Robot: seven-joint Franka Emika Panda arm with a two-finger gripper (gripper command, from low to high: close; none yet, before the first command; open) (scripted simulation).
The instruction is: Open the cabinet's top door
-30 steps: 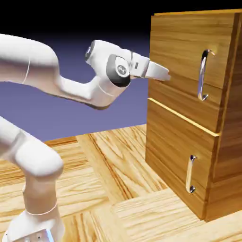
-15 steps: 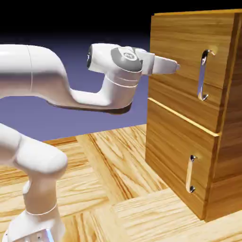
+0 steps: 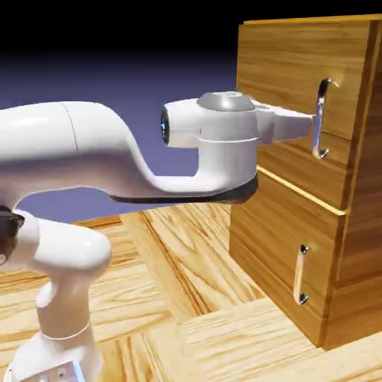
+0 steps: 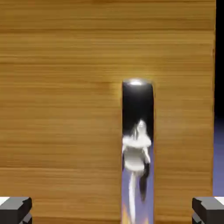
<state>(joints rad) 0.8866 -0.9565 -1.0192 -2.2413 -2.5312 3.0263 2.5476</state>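
Note:
The cabinet point(image 3: 364, 201) of orange-brown wood stands at the exterior view's right. Its top door point(image 3: 280, 63) is flush and carries a long curved silver handle point(image 3: 321, 119). My gripper point(image 3: 310, 125) reaches level across the door face, its tips right at that handle's middle. In the hand view the handle point(image 4: 137, 148) runs up from the bottom edge, a bit right of centre, against the door's wood point(image 4: 61, 109). The two grey fingertips point(image 4: 15, 210) sit far apart at the bottom corners. The gripper point(image 4: 111, 212) is open, with the handle inside the gap and touching neither finger.
Below the top door is the lower panel point(image 3: 280, 239) with its shorter silver handle point(image 3: 301, 274). The cabinet rests on a wood-grain table point(image 3: 171, 298). My white arm point(image 3: 89, 160) spans from the lower left to the door.
The arm has swung right and stretched out. The hand went from the cabinet's left front edge across the door face to the top handle.

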